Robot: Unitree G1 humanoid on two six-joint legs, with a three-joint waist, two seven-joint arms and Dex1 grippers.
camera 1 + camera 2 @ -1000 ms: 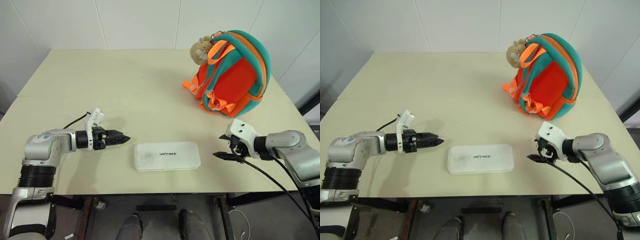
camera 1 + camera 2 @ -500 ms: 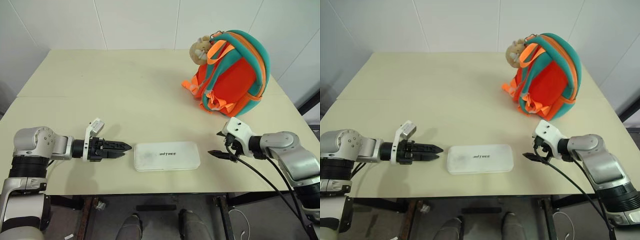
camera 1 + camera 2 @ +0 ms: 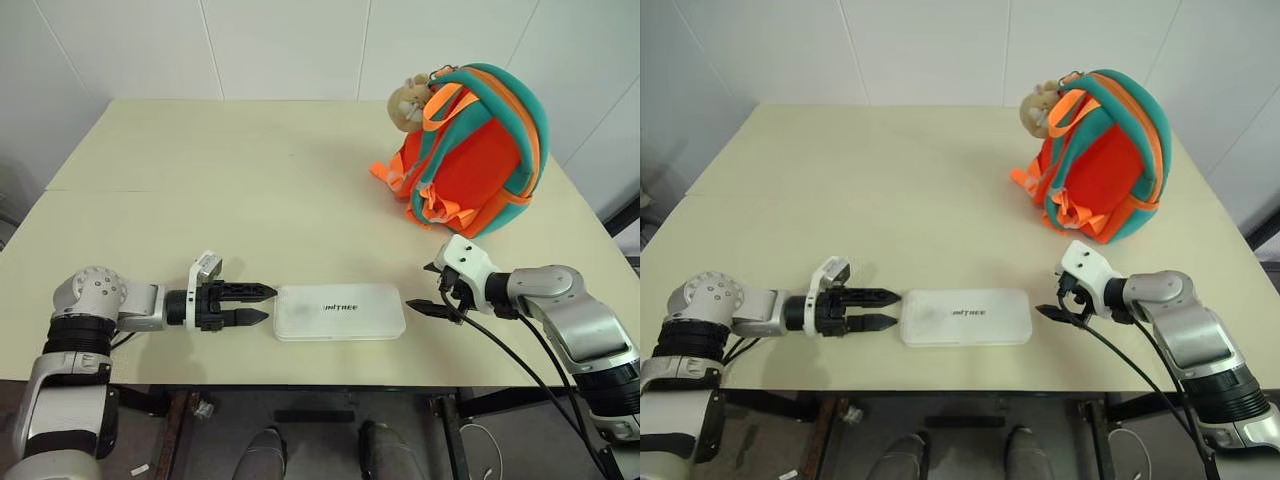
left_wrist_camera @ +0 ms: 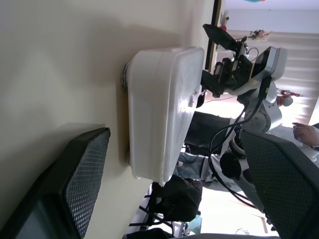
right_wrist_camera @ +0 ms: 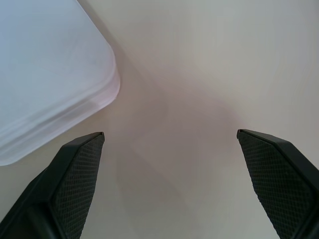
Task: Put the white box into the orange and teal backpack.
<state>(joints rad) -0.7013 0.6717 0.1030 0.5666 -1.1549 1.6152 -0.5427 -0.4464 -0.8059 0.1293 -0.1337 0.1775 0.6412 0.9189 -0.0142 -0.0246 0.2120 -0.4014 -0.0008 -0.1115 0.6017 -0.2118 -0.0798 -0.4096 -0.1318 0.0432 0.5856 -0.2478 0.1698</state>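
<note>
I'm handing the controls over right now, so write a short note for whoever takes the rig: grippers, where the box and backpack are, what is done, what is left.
Left gripper: open, empty, level with the table, pointing at the left end of the white box, just short of it.
Right gripper: open, empty, at the box's right end, not touching as far as I can tell.
Box: lying flat near the front edge of the table, between the two grippers.
Backpack: standing at the far right of the table, well behind the box; I cannot see an opening.
Done: both grippers lined up on the box ends.
Left: grasp the box, lift it, put it in the backpack.
</note>
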